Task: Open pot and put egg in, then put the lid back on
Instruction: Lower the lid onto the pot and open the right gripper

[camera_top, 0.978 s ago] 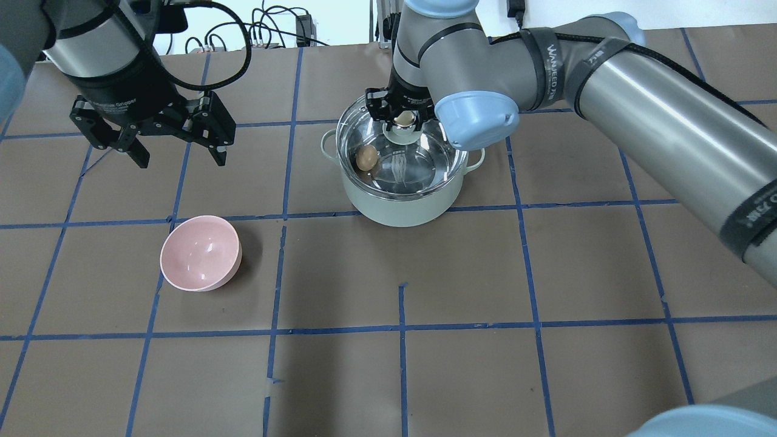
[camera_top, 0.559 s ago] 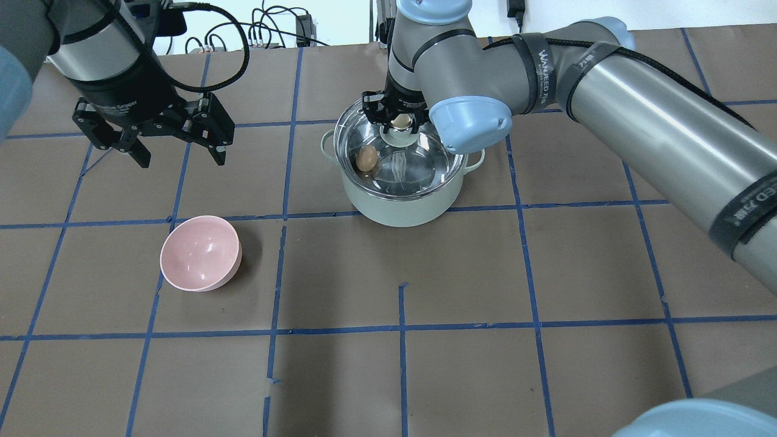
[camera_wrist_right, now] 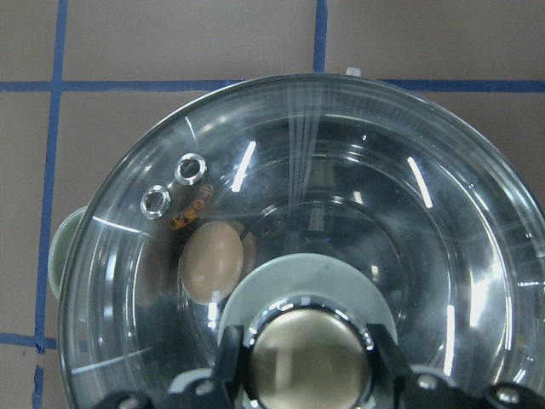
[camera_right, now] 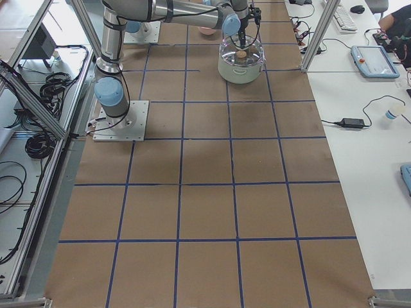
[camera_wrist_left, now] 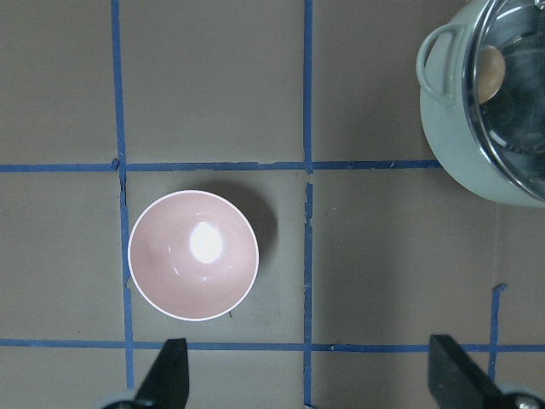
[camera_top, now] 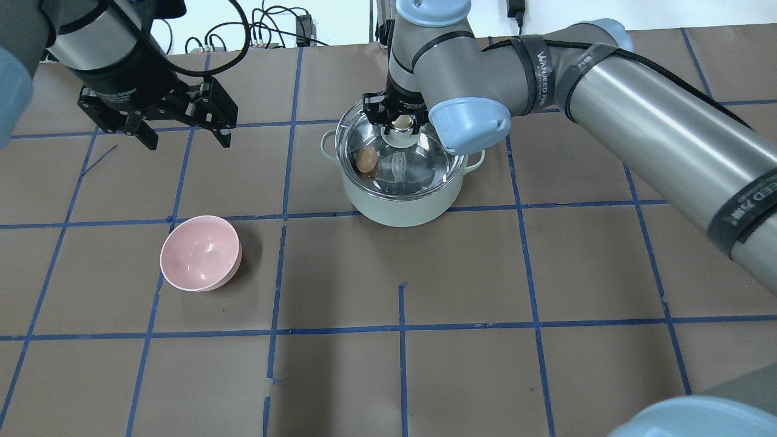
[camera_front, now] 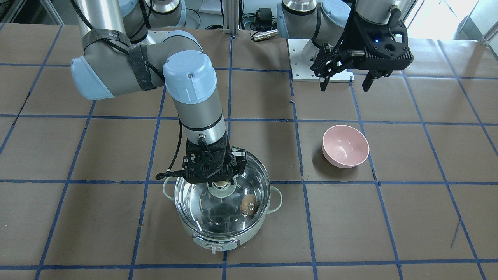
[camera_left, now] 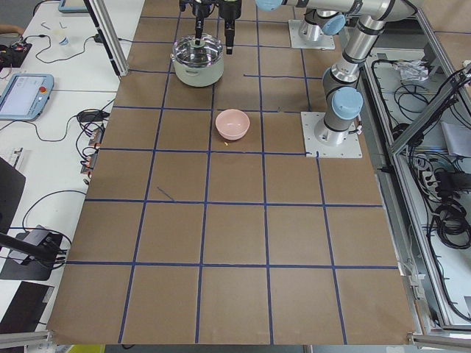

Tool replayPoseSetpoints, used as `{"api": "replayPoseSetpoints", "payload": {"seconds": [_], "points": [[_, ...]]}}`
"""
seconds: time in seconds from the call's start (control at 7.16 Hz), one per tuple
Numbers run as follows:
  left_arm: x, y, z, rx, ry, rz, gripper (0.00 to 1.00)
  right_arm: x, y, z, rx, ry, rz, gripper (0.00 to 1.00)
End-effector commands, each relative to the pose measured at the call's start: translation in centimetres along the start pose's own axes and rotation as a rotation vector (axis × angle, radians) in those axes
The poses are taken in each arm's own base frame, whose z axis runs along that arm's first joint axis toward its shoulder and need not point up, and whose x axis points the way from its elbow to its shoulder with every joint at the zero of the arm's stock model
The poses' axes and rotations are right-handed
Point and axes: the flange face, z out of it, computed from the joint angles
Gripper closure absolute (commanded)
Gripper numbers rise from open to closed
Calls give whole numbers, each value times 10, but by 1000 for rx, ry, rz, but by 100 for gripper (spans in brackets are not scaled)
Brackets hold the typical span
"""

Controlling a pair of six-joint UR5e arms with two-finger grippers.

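The right claw (camera_top: pixel 400 121) pinches the knob (camera_wrist_right: pixel 308 362) of the lid (camera_top: pixel 416 167), which sits directly beneath it, level on the pot (camera_top: pixel 394 209). The egg (camera_top: pixel 366 159) lies under the glass, off to the claw's side. The left claw (camera_top: pixel 187 144), spread and empty, hangs well apart. Letting go and lifting straight up looks next.

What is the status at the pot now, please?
Right gripper jaws shut on lid knob; left gripper jaws open, away from pot. Lid on pot, egg inside. Pink bowl stands apart, no obstruction.
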Motion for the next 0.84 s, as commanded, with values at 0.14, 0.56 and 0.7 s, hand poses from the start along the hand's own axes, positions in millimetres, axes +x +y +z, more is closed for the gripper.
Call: {"api": "replayPoseSetpoints", "payload": {"seconds": [0.14, 0.56, 0.7], "points": [[-2, 1, -1, -2, -5, -2, 0, 0, 0, 0, 0, 0, -1, 32], [-2, 3, -3, 0, -2, -2, 0, 18, 5, -56, 53, -6, 8, 22], [-2, 4, -4, 1, -2, -2, 0, 50, 13, -83, 23, 18, 58, 20]]}}
